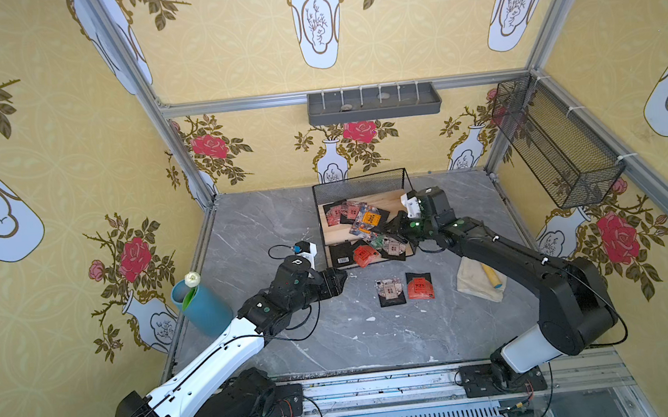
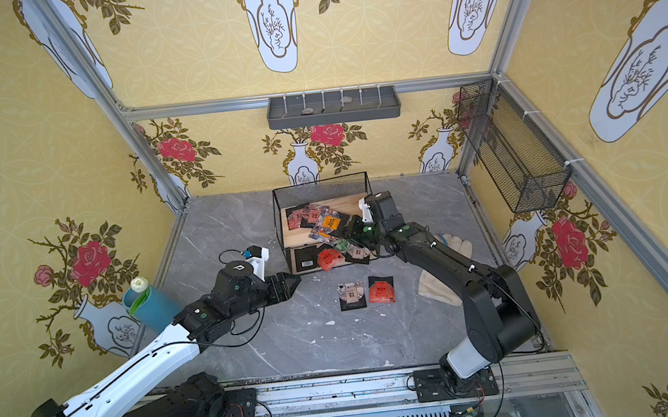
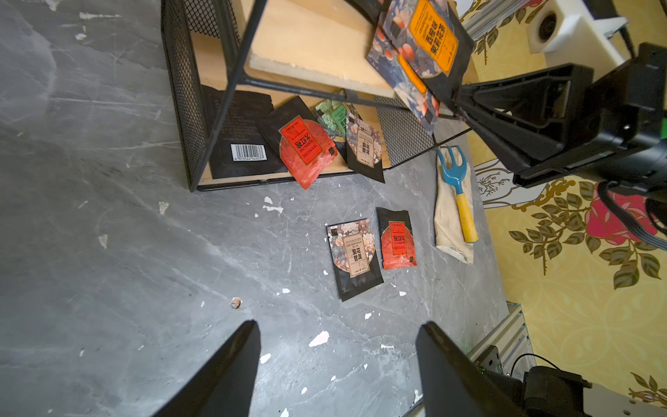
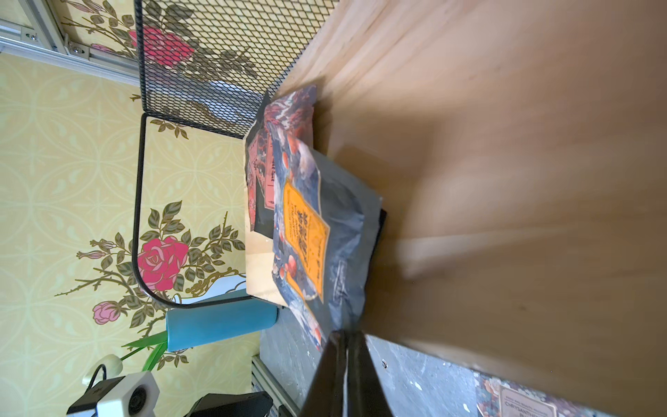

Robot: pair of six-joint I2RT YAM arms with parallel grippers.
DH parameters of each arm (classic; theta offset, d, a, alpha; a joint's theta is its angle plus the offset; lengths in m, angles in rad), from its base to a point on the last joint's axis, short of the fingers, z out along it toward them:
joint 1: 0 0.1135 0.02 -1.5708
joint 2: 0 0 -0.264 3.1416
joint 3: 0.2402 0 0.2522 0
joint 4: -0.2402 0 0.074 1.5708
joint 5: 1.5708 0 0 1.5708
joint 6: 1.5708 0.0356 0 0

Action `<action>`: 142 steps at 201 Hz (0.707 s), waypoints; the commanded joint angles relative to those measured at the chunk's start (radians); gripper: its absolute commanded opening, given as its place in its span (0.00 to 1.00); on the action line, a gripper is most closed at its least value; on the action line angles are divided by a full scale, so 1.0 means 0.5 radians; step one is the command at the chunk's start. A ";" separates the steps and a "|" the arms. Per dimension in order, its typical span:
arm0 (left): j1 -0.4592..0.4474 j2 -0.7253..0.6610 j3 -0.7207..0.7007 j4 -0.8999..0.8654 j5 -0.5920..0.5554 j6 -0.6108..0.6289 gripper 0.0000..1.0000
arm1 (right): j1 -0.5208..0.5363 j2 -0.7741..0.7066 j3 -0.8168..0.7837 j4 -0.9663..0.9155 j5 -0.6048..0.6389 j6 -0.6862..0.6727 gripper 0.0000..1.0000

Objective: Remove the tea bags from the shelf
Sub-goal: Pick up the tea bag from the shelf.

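Note:
The shelf (image 1: 359, 184) (image 2: 322, 189) stands at the back middle of the grey table. Several tea bags lie on its two wooden boards: pink ones (image 1: 335, 215) on the upper board, and a black barcode back (image 1: 341, 255), a red one (image 3: 301, 144) and a green one (image 3: 335, 115) on the lower board. My right gripper (image 1: 386, 227) (image 4: 344, 334) is shut on the edge of an orange-labelled tea bag (image 4: 305, 231) (image 3: 433, 36) at the upper board's front edge. Two tea bags, one beige (image 1: 390, 292) and one red (image 1: 420, 285), lie on the table. My left gripper (image 1: 343, 277) (image 3: 339, 324) hovers open, left of the shelf.
A blue vase (image 1: 204, 309) with a white flower stands at the table's left edge. A cloth (image 1: 473, 288) with a yellow-handled blue fork (image 3: 458, 187) lies right of the loose tea bags. A grey tray (image 1: 372, 103) hangs on the back wall, a black mesh basket (image 1: 555, 142) on the right wall.

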 commanded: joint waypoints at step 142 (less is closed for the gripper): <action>-0.001 0.010 0.031 -0.020 -0.026 0.023 0.77 | -0.045 -0.180 -0.041 0.244 -0.032 -0.012 0.00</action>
